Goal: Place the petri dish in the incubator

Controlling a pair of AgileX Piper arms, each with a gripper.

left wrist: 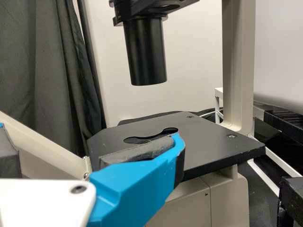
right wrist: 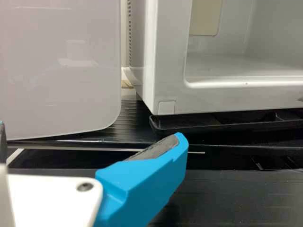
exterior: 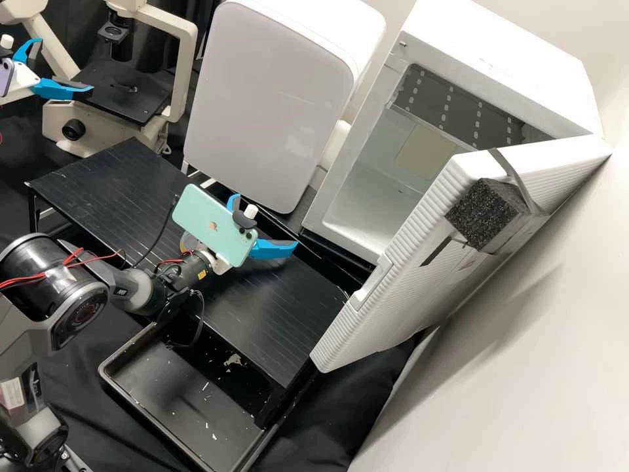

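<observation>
In the high view, my left gripper [exterior: 63, 65] stands open at the upper left, beside the microscope's black stage [exterior: 114, 98]. In the left wrist view my left gripper [left wrist: 90, 136] has its fingers wide apart, before the stage [left wrist: 213, 144]. My right gripper [exterior: 265, 221] is over the black bench platform, short of the white incubator [exterior: 517, 59], whose door [exterior: 419, 262] stands open. The right wrist view shows my right gripper [right wrist: 90, 132] open with nothing between its fingers, facing the lower front edge of the incubator [right wrist: 168, 71].
A white rounded box [exterior: 262, 111] stands left of the incubator, behind the platform [exterior: 262, 314]. A black foam block [exterior: 488, 213] is strapped to the incubator door. Below the platform's front lies a black tray [exterior: 177, 393] with pale scraps. The microscope's arm [exterior: 183, 72] rises beside its stage.
</observation>
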